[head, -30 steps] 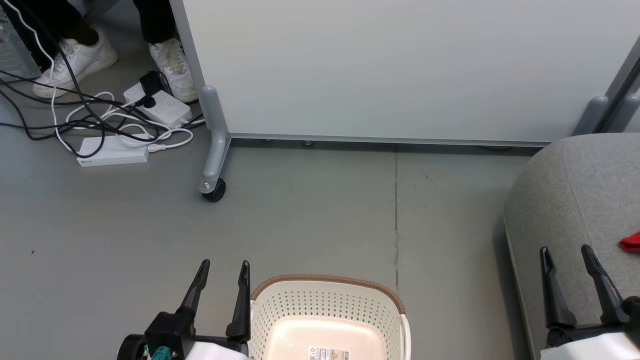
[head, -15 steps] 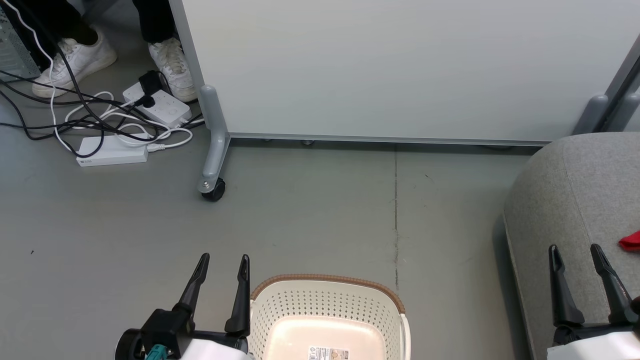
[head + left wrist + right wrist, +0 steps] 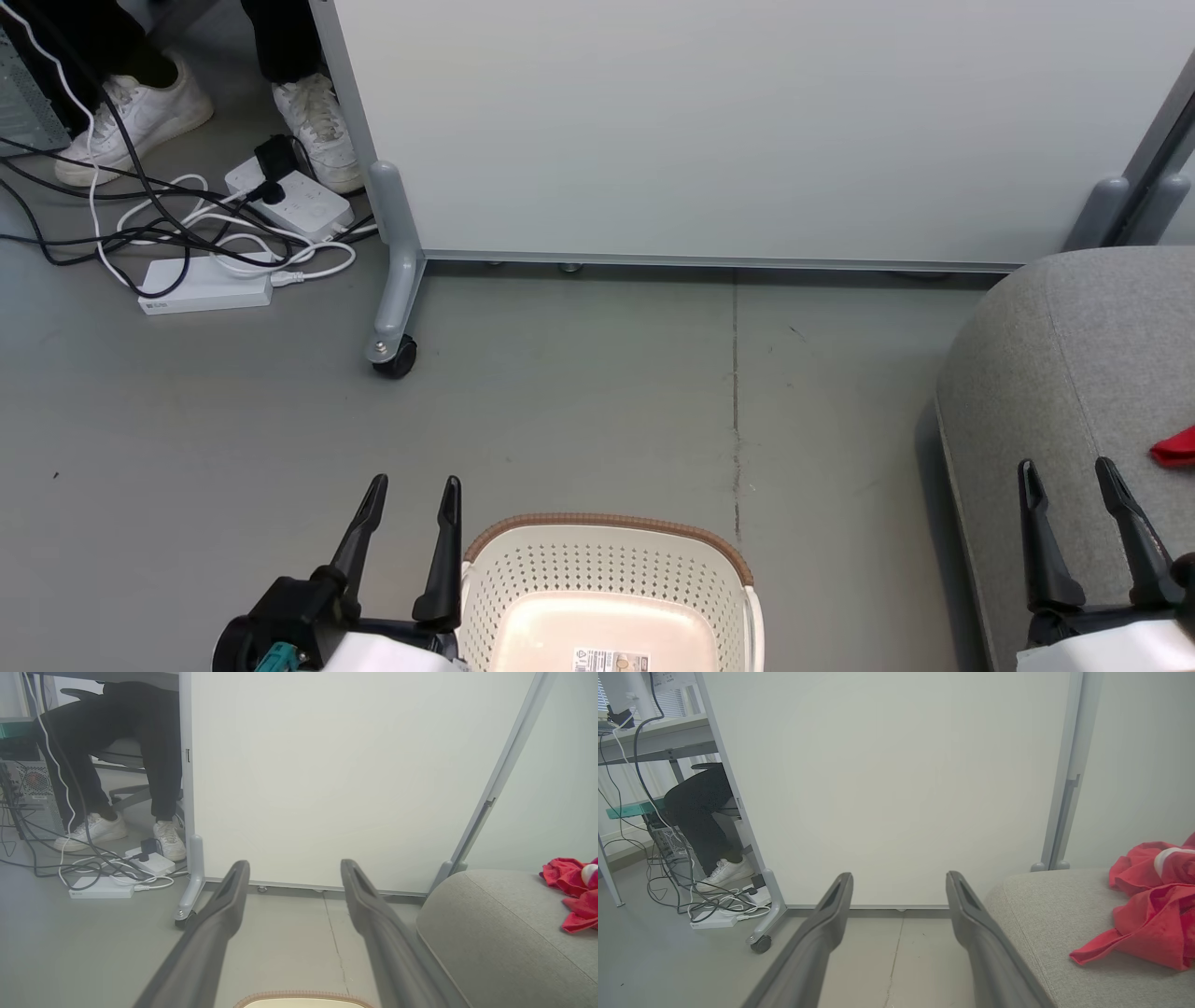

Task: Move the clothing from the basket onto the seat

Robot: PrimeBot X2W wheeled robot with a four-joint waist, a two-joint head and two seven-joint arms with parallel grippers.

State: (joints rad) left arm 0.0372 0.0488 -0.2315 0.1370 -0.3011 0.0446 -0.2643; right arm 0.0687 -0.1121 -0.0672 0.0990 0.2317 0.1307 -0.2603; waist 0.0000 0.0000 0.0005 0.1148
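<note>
Grey floor (image 3: 597,401) runs from the robot up to a white wheeled partition panel (image 3: 747,131). At the panel's left end lie a tangle of cables and power strips (image 3: 205,285) and a seated person's white shoes (image 3: 131,112).

The basket (image 3: 607,519) stands on the floor directly before the robot. What shows of its inside is a bare pale bottom with a label, and its near part is cut off by the head view's lower edge. The seat (image 3: 1055,373) fills the right side, and the clothing (image 3: 1153,905) lies crumpled on top of it as a red heap with no clear long axis. Whether that heap is one garment or two cannot be told.

The left gripper (image 3: 414,483) hovers just beside the basket's left wall with its fingers spread wide and nothing between them. The right gripper (image 3: 1064,467) hangs over the seat's near edge, equally wide and empty-handed.

The clothing lies to the right of the right gripper and a little beyond its fingertips, well apart from the left one. Any further handling of it would therefore fall to the right arm. Judging by the bare basket, the transfer is still to be done.
</note>
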